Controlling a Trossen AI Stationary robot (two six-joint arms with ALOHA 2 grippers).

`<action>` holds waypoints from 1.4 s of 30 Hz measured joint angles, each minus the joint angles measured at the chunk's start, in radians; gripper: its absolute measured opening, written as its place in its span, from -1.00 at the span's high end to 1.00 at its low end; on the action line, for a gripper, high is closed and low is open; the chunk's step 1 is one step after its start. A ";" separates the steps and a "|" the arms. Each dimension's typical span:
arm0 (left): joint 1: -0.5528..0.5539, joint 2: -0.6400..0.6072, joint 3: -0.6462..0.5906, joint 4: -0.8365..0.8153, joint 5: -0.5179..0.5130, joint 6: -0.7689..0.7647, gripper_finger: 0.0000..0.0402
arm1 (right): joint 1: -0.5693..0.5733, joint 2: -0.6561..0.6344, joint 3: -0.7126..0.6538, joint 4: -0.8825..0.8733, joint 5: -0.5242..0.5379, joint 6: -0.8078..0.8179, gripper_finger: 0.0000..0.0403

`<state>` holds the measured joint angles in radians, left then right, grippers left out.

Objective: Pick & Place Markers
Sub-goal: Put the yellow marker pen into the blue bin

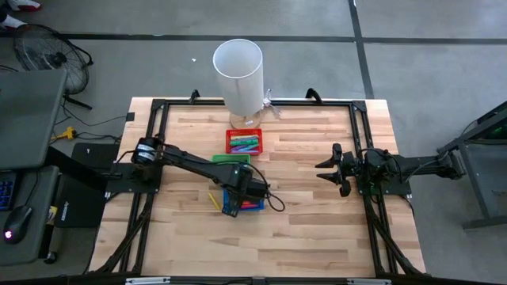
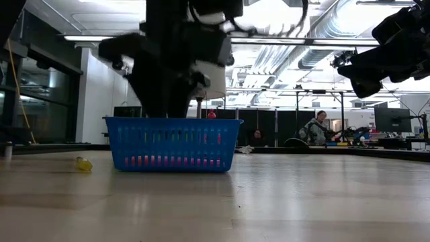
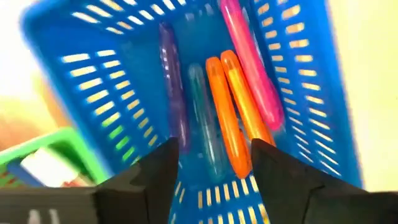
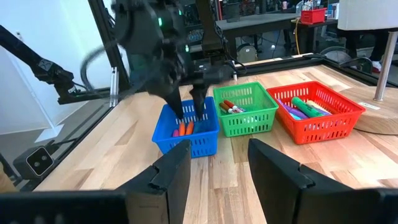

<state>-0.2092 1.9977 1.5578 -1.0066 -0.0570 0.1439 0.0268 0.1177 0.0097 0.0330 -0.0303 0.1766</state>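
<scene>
The blue bin (image 1: pixel 230 207) sits mid-table and holds purple (image 3: pixel 171 81), teal, two orange (image 3: pixel 233 106) and pink (image 3: pixel 249 56) markers lying on its floor. My left gripper (image 3: pixel 214 163) hangs open over that bin, pointing down, its fingertips (image 4: pixel 189 112) dipping inside its rim above the orange markers. One yellow marker (image 1: pixel 212 199) lies on the table to the left of the bin and also shows in the low view (image 2: pixel 83 163). My right gripper (image 1: pixel 329 168) waits open at the table's right side, raised off the table (image 2: pixel 376 67).
A green bin (image 4: pixel 245 112) and a red bin (image 1: pixel 244 142), both with markers in them, stand in a row on the far side of the blue bin. A tall white cylinder (image 1: pixel 238 75) stands at the far edge. Black frame rails (image 1: pixel 158 107) border the table.
</scene>
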 joint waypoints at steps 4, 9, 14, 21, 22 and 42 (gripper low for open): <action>0.000 -0.042 0.011 -0.014 -0.009 -0.045 0.02 | 0.000 0.000 0.000 0.000 0.000 -0.001 0.26; 0.000 -0.090 0.040 -0.081 -0.032 -0.099 0.02 | 0.000 0.000 0.000 0.000 0.000 -0.001 0.26; 0.000 -0.100 0.039 -0.123 0.006 -0.149 0.02 | 0.000 0.000 0.000 0.000 0.000 -0.001 0.26; -0.025 -0.157 0.019 -0.114 0.069 -0.071 0.02 | 0.000 0.000 0.000 0.000 0.000 0.001 0.26; -0.032 -0.171 0.006 -0.105 0.070 -0.056 0.02 | 0.000 0.000 0.000 0.000 0.000 0.000 0.26; -0.101 -0.473 -0.446 0.132 0.105 0.208 0.02 | 0.000 0.000 0.000 0.000 0.000 -0.001 0.26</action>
<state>-0.3099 1.5249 1.1123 -0.8742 0.0479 0.3517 0.0267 0.1177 0.0097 0.0330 -0.0299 0.1761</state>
